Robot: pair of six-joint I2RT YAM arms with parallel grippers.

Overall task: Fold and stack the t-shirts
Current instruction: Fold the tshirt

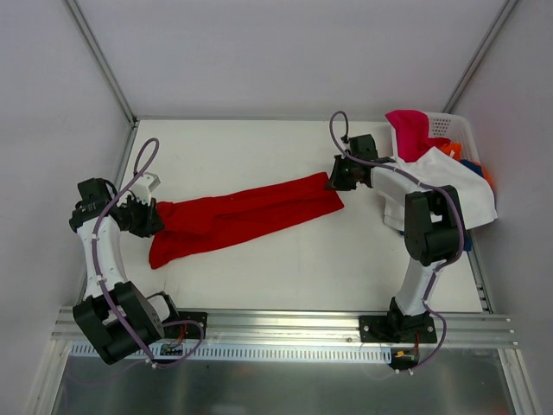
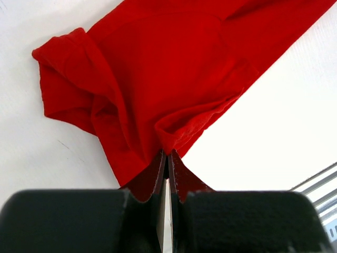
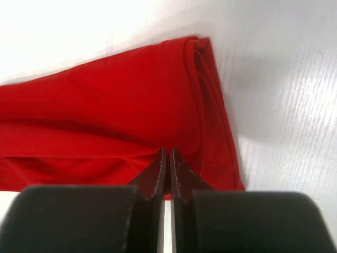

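The red t-shirt (image 1: 246, 216) is lying on the white table (image 1: 285, 277) as a long, narrow band, running diagonally from the left arm up toward the right arm. The left gripper (image 1: 149, 216) is clenching the shirt's near-left end; in the left wrist view its jaws are pressing together on a gathered fold of red cloth (image 2: 174, 79) at the fingertips (image 2: 167, 155), with a bunched sleeve or corner lying to the left of that fold. The right gripper (image 1: 333, 181) is pinching the opposite end; in the right wrist view the jaws are closing on the cloth's edge (image 3: 167, 153), beside a stack of folded layers (image 3: 202, 95) resting flat on the table. At the far right, the white perforated basket (image 1: 451, 127) is holding a magenta t-shirt (image 1: 410, 131), a white t-shirt (image 1: 449, 177) is draping over its near rim, and orange cloth (image 1: 450, 150) is showing between them.
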